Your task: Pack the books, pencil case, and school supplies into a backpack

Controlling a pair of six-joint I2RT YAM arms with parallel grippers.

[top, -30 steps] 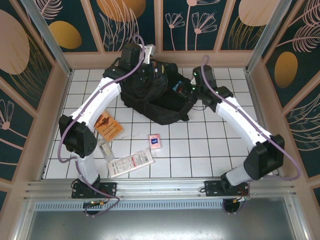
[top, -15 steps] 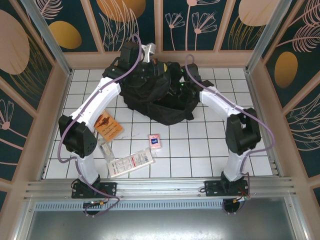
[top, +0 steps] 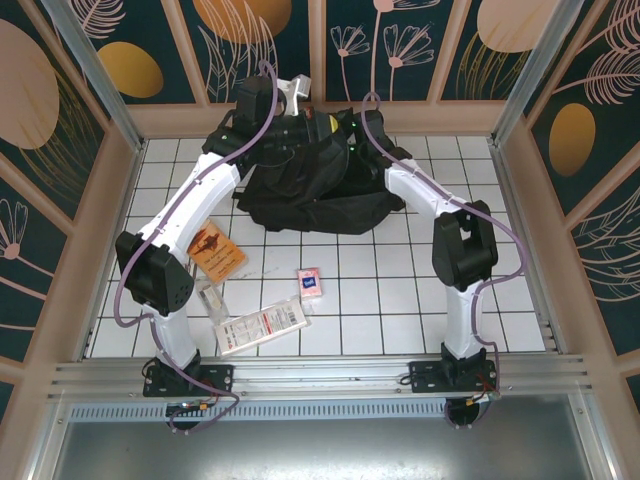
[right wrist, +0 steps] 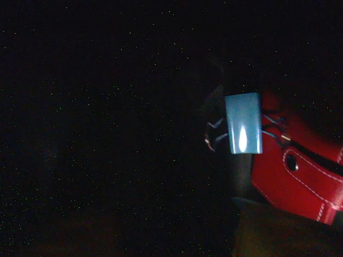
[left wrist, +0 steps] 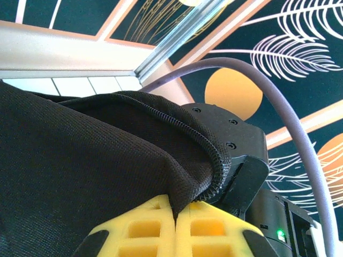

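broadly, the white tiled bench (top: 400, 300) is carrying everything, and the black backpack (top: 300, 185) is slumping at its far middle, up against the back wall, by far the biggest thing on it. the left arm (top: 190, 210) is stretching from the near left corner up to the bag's far left edge, and the right arm (top: 430, 200) is bending in from the right with its end sinking into the bag's top. in the left wrist view the left hand (left wrist: 175, 211) is pinching the backpack's fabric, its yellow fingers (left wrist: 144, 230) pressing together on a fold just under the zipper edge and lifting that edge up. whether the right hand is spread or pressed together i cannot tell, since its wrist view is looking into darkness, where a red item (right wrist: 300, 176) with white stitching and a pale blue binder clip are showing on the right. nearer the arm bases, a flat white package (top: 262, 327) with a red stripe is lying on the bench, well apart from the bag. the orange-brown book (top: 218, 250) is lying beside the left arm, between the package and the backpack. the pink little box (top: 310, 280) with a blue mark is sitting near the bench's middle, just beyond the package's right end.
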